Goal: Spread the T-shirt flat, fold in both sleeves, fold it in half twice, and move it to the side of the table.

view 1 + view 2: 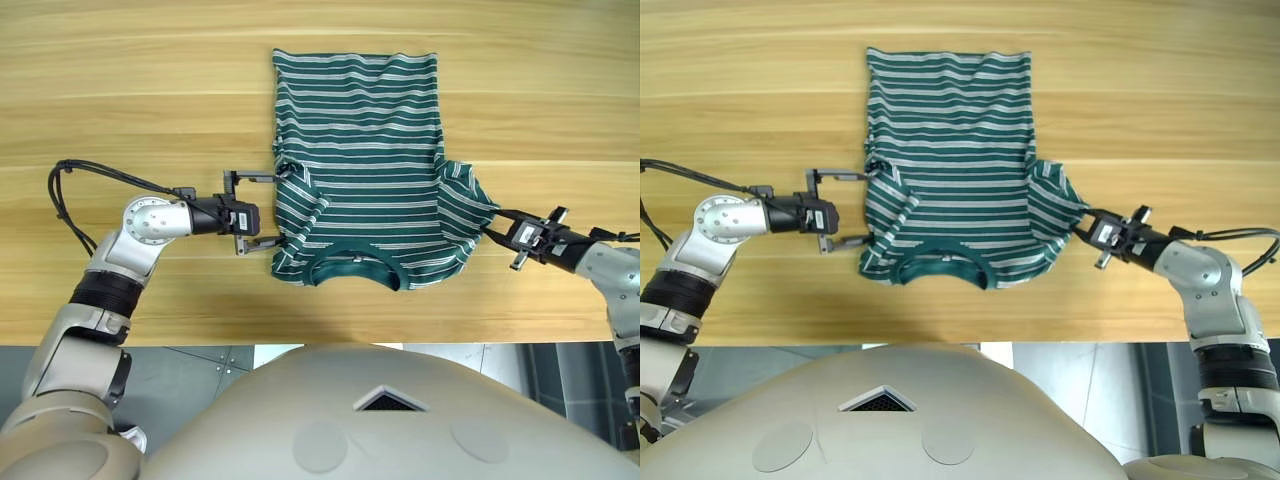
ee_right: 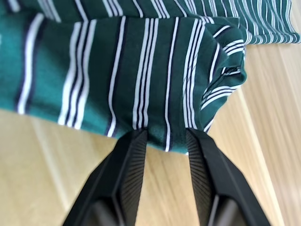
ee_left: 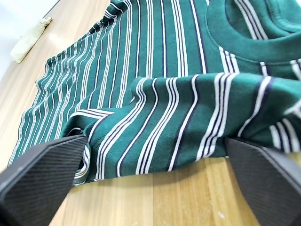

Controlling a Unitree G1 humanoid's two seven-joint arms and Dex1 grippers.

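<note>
A green T-shirt (image 1: 360, 130) with white stripes lies on the wooden table (image 1: 130, 90), collar (image 1: 355, 265) toward me and hem at the far side. The left sleeve is folded in onto the body, and the right one sticks out beside it. My left gripper (image 1: 273, 208) is open at the shirt's left edge, its fingers (image 3: 42, 174) straddling the crumpled left sleeve (image 3: 178, 122) just above the table. My right gripper (image 1: 1085, 222) is shut on the edge of the right sleeve (image 2: 141, 70), the fabric pinched between its fingertips (image 2: 134, 143).
Bare wood stretches to either side of the shirt and beyond its hem. The table's front edge (image 1: 200, 344) runs just below the collar. A small pale object (image 3: 30, 40) lies near the table's far edge in the left wrist view.
</note>
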